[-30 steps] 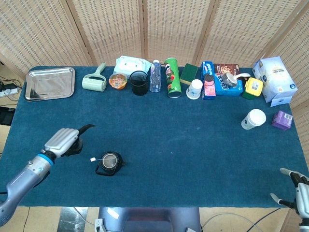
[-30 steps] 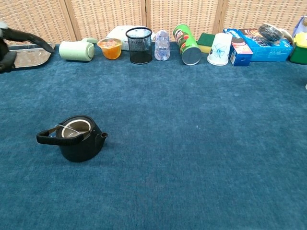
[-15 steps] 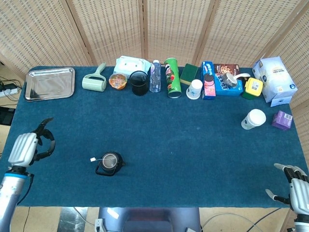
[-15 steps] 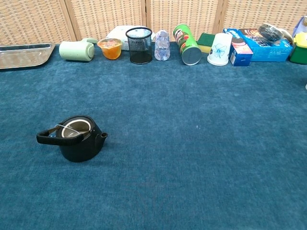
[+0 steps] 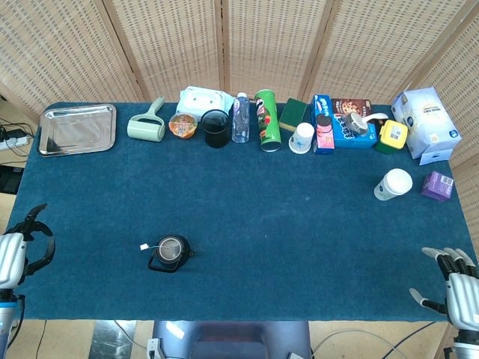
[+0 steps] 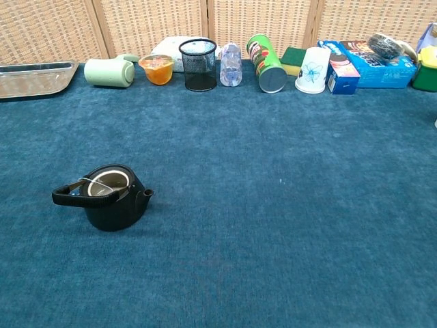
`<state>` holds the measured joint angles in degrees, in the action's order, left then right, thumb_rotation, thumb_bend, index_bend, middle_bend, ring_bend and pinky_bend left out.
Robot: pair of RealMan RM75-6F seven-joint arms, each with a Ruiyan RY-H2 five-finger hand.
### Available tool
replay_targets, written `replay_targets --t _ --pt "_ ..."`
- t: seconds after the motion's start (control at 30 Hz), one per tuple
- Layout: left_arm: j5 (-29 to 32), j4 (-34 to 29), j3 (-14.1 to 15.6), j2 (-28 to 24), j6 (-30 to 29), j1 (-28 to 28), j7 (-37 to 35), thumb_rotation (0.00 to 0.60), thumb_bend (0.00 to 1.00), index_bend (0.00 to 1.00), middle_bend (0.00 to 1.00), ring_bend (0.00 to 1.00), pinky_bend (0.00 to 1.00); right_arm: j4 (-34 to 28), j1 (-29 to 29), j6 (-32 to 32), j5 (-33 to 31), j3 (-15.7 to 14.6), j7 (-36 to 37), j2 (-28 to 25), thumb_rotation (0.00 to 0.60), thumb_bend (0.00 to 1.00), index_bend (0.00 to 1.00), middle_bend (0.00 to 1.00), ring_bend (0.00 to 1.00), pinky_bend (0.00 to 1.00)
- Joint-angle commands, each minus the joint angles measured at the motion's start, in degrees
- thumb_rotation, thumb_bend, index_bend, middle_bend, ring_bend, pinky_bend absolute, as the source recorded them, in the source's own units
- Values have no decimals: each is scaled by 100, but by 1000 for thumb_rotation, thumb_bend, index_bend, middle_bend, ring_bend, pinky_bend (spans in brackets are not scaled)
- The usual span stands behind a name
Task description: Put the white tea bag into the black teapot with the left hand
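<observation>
The black teapot point(image 5: 170, 253) point(image 6: 109, 203) stands on the blue table near its front left. A thin string runs over its rim to a small white tag point(image 5: 144, 246) lying on the cloth just left of the pot; the bag itself sits inside, hidden by the rim. My left hand point(image 5: 16, 250) hangs at the table's left edge, well away from the pot, with nothing in it and fingers apart. My right hand point(image 5: 457, 280) is at the front right corner, holding nothing, fingers spread. Neither hand shows in the chest view.
A steel tray point(image 5: 77, 129) lies at the back left. Along the back edge stand a green roller point(image 5: 147, 126), a black mesh cup point(image 5: 216, 128), a bottle point(image 5: 240, 117), a green can point(image 5: 267, 120) and several boxes. A white cup point(image 5: 393, 184) stands at the right.
My left hand has drawn back from over the cloth to the table's left edge, empty. The teapot and tag have stayed put. The right hand has barely shifted.
</observation>
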<state>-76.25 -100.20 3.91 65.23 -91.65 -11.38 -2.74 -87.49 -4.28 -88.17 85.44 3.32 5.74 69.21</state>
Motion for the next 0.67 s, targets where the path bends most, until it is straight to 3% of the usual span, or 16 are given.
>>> replay_targets --t 0.03,0.67 --pt "-62 5 -29 -8 27 54 -12 600 516 129 464 362 424 -17 5 -13 16 -7 -25 -6 600 186 239 266 168 98" --pt "-283 -142 -310 -52 251 309 98 600 516 138 464 362 424 28 39 -78 75 -36 73 -31 600 186 239 266 168 97"
